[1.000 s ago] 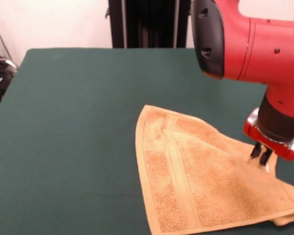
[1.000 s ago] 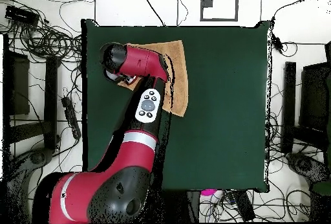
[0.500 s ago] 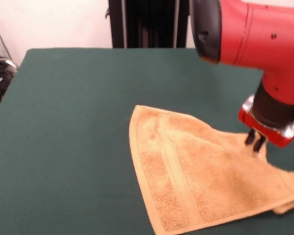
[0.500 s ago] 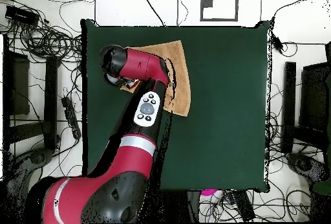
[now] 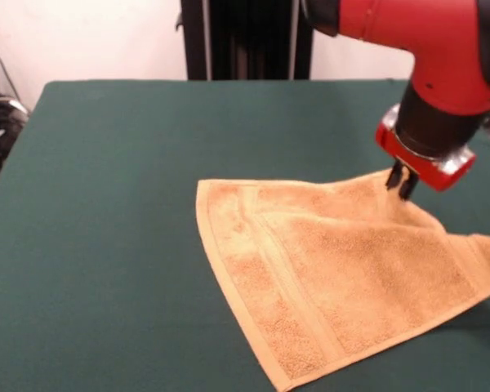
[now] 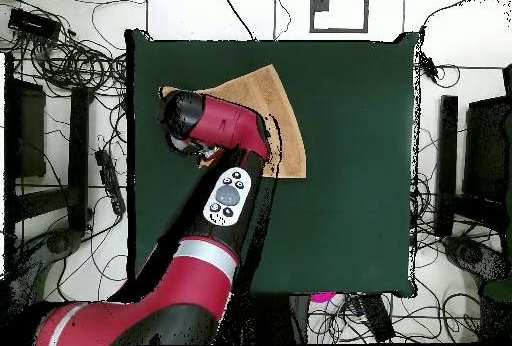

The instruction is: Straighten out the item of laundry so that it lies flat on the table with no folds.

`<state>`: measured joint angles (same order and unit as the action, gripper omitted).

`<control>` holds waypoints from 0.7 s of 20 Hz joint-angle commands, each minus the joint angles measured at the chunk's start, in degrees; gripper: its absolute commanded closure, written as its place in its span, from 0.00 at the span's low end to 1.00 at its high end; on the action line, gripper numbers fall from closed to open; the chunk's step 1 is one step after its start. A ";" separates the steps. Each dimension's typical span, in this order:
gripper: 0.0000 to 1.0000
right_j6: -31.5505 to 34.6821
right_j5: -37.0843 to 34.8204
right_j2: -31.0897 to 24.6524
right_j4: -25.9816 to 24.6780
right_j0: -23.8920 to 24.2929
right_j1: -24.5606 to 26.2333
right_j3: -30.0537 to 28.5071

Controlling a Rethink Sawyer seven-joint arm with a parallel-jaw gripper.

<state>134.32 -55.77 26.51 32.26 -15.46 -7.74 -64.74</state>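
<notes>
The large rectangular table [image 5: 106, 204] covered in dark green felt-like cloth fills most of the front view and shows as a dark green rectangle [image 6: 350, 162] from overhead. Above it reaches the red and black robot arm [image 5: 425, 49], coming in from the upper right of the front view; overhead, the arm [image 6: 215, 222] crosses the table from the bottom edge and hides part of the cloth.

The small orange-tan terry-cloth hand towel [image 5: 335, 278] lies on the table at the right of the front view, with one corner pointing left and its woven border bands running along the near-left edge. Its upper right part rises into a peak under the claw, and a fold shows at the far right edge. Overhead, the towel [image 6: 270, 97] sits near the table's far left corner.

The claw [image 5: 402, 181], small, dark and two-fingered, has its tips pressed together on the towel's raised peak, pinching the cloth.
</notes>
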 commanded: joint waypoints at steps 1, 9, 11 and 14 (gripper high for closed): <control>1.00 9.37 15.57 -10.93 2.77 0.44 2.87 -11.06; 1.00 12.45 25.58 -10.11 1.62 -0.97 5.95 -11.43; 1.00 11.67 26.54 -11.96 2.37 -0.30 4.93 -13.90; 1.00 11.74 28.07 -12.46 2.46 -0.15 4.27 -16.29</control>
<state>134.32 -35.45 24.58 32.70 -15.47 -7.35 -70.61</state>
